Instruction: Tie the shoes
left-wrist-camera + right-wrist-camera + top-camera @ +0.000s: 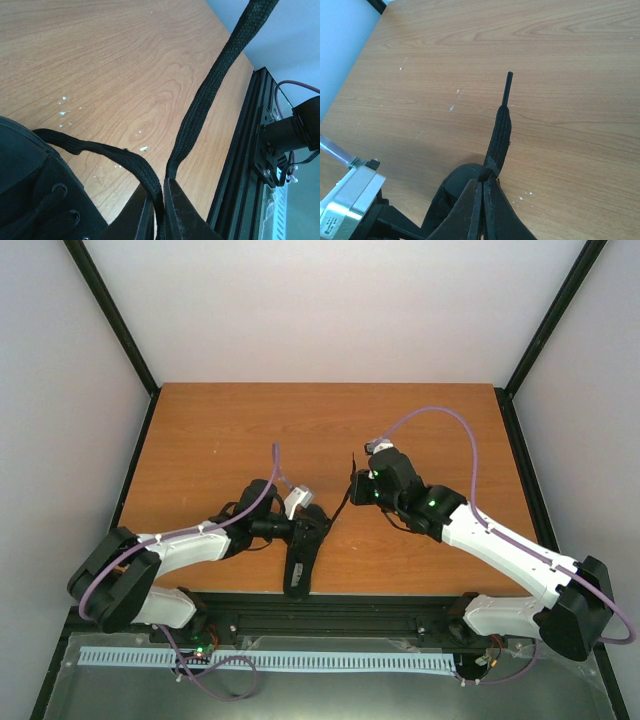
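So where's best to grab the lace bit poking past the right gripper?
Probably the flat woven stretch of the lace end, just behind its thin stiff tip: come from the side, closing on its broad faces. The tip looks too skinny.

Both arms lean in toward the middle. Left arm (190, 545) lies low with a bent elbow, and the left end effector (308, 524) has its fingers (176, 215) pinched nearly together on the lace (200, 110). Right arm (500, 540) stretches up and left, and the right end effector (357, 487) sits a bit farther back, fingers (495, 210) clamped tight on the lace too. The two are near each other, not touching.
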Controlling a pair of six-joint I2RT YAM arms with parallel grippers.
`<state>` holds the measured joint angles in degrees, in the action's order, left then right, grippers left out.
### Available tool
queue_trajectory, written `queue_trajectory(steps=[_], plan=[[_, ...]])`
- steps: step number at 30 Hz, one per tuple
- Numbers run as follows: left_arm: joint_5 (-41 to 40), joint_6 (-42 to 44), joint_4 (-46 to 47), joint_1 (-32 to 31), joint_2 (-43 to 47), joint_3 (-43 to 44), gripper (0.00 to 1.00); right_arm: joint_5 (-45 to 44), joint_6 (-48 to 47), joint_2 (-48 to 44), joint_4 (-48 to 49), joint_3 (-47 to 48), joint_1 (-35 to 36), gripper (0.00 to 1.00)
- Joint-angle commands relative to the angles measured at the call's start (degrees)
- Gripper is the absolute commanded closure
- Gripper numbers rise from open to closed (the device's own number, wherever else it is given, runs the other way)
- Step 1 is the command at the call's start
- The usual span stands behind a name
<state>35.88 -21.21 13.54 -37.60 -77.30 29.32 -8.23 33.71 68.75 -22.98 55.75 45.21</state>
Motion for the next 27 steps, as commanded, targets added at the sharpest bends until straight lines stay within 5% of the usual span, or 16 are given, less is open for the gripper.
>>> queue_trajectory(steps=[1,13,27], plan=[[1.9,0.29,1.49,0.44,-0.96,2.23,0.88,-0.22,-0.88,0.54,0.22,2.26,0.23,0.97],[4.04,0.03,2.54,0.44,-1.45,2.37,0.77,0.34,-1.77,1.31,0.35,3.24,0.23,0.97],[1.78,-1.18,3.34,0.49,-0.14,1.43,0.79,-3.85,-1.52,3.34,-2.32,4.53,0.14,0.97]])
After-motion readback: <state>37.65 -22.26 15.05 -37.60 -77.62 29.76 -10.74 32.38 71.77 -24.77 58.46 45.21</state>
